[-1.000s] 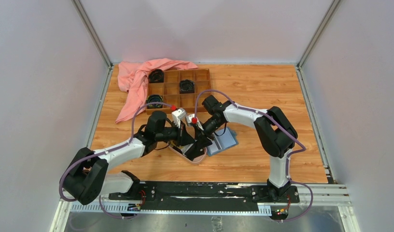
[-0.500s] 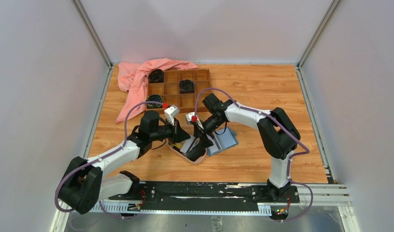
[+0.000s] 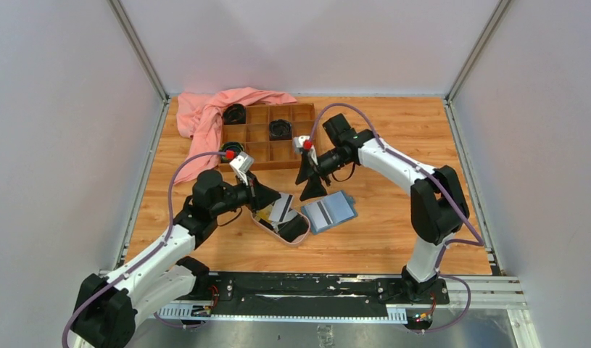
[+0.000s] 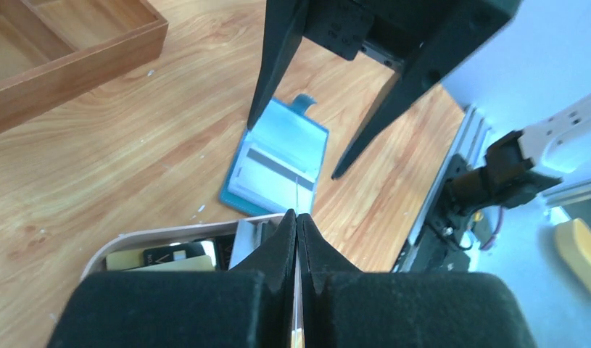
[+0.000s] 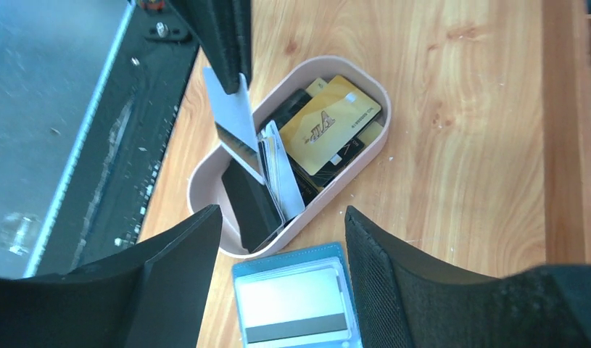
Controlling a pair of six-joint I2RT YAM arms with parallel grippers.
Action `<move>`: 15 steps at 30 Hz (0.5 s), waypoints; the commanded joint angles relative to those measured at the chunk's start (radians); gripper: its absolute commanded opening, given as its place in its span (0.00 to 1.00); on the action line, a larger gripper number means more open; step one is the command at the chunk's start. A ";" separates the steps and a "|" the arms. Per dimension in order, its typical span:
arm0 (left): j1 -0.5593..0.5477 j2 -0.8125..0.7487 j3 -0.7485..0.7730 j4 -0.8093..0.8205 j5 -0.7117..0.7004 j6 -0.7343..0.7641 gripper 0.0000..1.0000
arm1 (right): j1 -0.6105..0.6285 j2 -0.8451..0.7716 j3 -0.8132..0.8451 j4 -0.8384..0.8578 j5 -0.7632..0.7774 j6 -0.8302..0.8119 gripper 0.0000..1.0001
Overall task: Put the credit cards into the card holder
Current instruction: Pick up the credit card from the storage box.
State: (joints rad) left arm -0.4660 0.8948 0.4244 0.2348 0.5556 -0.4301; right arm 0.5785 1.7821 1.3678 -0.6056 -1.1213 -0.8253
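One grey-white card [image 5: 233,109] pinched edgewise in the left gripper [image 4: 297,221] (likely for slotting), right gripper [image 3: 309,185] empty, jaws apart, card holder [image 4: 288,134] open below it.

The wooden table [image 3: 394,138] fills the middle of the top view. A pink cloth [image 3: 205,123] lies at its upper left, draped over the corner of a wooden compartment tray [image 3: 267,141] at upper centre. Lower centre sits a pink oval dish [image 3: 274,232], with an open blue wallet [image 3: 332,212] just beside it to the right.
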 commanded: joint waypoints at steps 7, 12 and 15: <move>0.007 -0.095 0.028 0.129 -0.075 -0.459 0.00 | -0.103 -0.177 -0.094 0.058 -0.233 0.470 0.64; 0.006 -0.090 0.042 0.136 -0.191 -0.632 0.00 | -0.109 -0.274 -0.303 0.593 -0.251 1.035 0.66; 0.003 -0.094 0.045 0.139 -0.248 -0.679 0.00 | -0.103 -0.308 -0.383 0.823 -0.186 1.278 0.69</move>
State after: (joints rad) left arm -0.4660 0.8085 0.4397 0.3416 0.4088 -0.9672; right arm 0.4763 1.5120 1.0641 -0.1822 -1.3334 -0.0044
